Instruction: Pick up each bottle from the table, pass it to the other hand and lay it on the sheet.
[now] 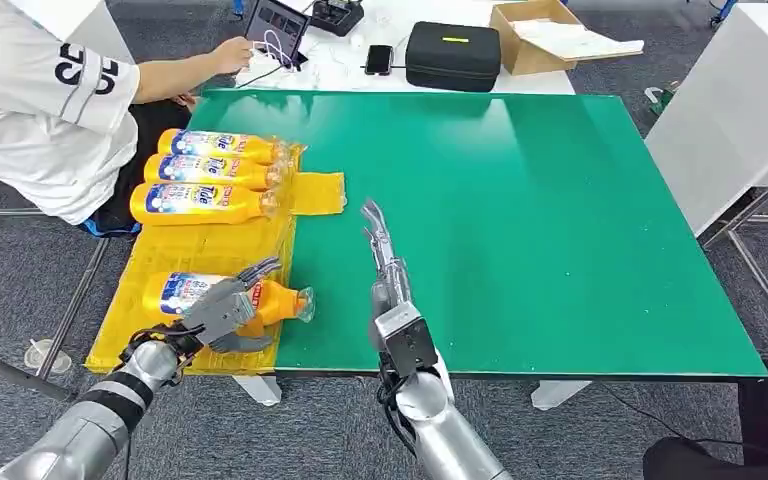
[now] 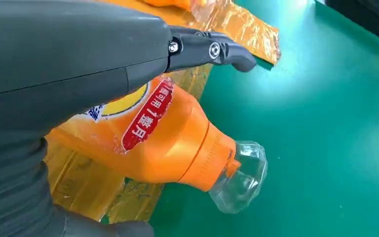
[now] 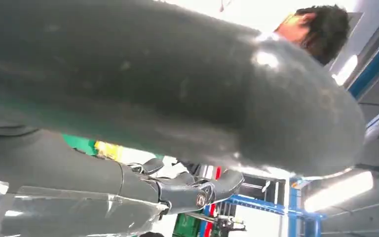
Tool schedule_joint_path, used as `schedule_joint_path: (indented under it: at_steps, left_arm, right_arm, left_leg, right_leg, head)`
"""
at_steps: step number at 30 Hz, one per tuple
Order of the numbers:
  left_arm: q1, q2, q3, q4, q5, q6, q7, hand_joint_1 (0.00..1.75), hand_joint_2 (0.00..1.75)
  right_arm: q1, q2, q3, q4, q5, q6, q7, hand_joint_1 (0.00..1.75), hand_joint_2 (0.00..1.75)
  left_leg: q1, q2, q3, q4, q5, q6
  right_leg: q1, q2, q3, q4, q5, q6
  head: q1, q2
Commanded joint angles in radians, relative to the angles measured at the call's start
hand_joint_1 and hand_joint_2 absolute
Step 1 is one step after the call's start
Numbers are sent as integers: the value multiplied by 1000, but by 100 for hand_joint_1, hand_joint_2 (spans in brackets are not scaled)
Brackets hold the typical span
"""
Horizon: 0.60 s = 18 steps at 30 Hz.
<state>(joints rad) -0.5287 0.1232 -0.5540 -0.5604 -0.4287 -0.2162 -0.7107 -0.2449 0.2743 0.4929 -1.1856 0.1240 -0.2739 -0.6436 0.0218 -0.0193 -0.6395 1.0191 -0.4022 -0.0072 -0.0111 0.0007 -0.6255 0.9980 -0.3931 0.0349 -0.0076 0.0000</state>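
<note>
Orange bottle [image 1: 222, 296] lay on its side on the yellow sheet [image 1: 160, 255], clear cap [image 2: 238, 176] poking over the sheet's edge onto the green table [image 1: 520, 220]. Left hand [image 1: 222, 312] was open over its body. Right hand [image 1: 385, 262] was raised above the table, fingers straight, holding nothing. Three bottles [image 1: 210, 174] already lay on the sheet. To finish well: ease the fingers off without rolling it, and mind the overhanging cap.

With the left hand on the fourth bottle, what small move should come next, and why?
Probably lift the open left hand away: the bottle already lies on the yellow sheet below three others, though its cap overhangs the green mat. The right hand holds nothing.
</note>
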Motion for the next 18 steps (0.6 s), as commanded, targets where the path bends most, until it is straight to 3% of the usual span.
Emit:
schedule_joint_path:
  at_steps: [1, 3, 5, 6, 8, 12, 14, 18]
  left_arm:
    - [-6, -53, -47, 96, 17, 188, 13, 0, 175]
    - [-2, -60, -24, 88, 32, 208, 13, 0, 175]
    - [56, -94, 118, -63, 183, 242, 13, 0, 175]
    - [56, -94, 118, -63, 183, 242, 13, 0, 175]
    - [93, -164, 322, -186, 331, 270, 13, 0, 175]
    - [130, -241, 517, -363, 418, 295, 13, 0, 175]
    - [158, -306, 640, -503, 495, 202, 13, 0, 175]
    - [187, -351, 677, -574, 555, 99, 13, 0, 175]
  right_arm:
    - [-22, -9, -26, 47, -2, 2, 9, 0, 0]
    - [-20, -9, -26, 47, -1, 0, 10, 0, 0]
    - [-10, -6, -30, 37, 6, -11, 18, 0, 0]
    - [-10, -6, -30, 37, 6, -11, 18, 0, 0]
    - [1, 0, -27, 25, 24, -28, 34, 0, 0]
    - [24, 3, -20, 8, 49, -52, 45, 0, 0]
    - [37, 3, -22, 1, 58, -67, 49, 0, 0]
    - [56, -6, -39, 9, 58, -69, 50, 0, 0]
  left_leg:
    - [-1, 3, 4, -2, 0, 3]
    - [0, 3, 2, -1, -1, 2]
    - [-1, 2, 2, -1, -1, 2]
    - [-1, 2, 2, -1, -1, 2]
    - [-1, 1, 1, -1, -1, 2]
    - [0, 1, -5, 1, 0, 1]
    - [0, 2, -5, 1, -1, 3]
    - [-1, 4, -6, 1, -1, 2]
  right_leg:
    - [0, 1, 3, -2, 0, -1]
    - [0, 1, 1, -1, 0, -1]
    - [0, 0, 2, -1, 0, -1]
    - [0, 0, 1, -1, 0, -1]
    - [0, -1, 1, -1, -1, -1]
    - [0, -2, -5, 0, 0, 0]
    - [1, -3, -4, 0, -2, -1]
    - [0, 0, -6, 0, 0, -1]
  head:
    - [0, 0]
    - [0, 0]
    - [0, 0]
    - [0, 0]
    - [0, 0]
    - [0, 0]
    - [0, 0]
    - [0, 0]
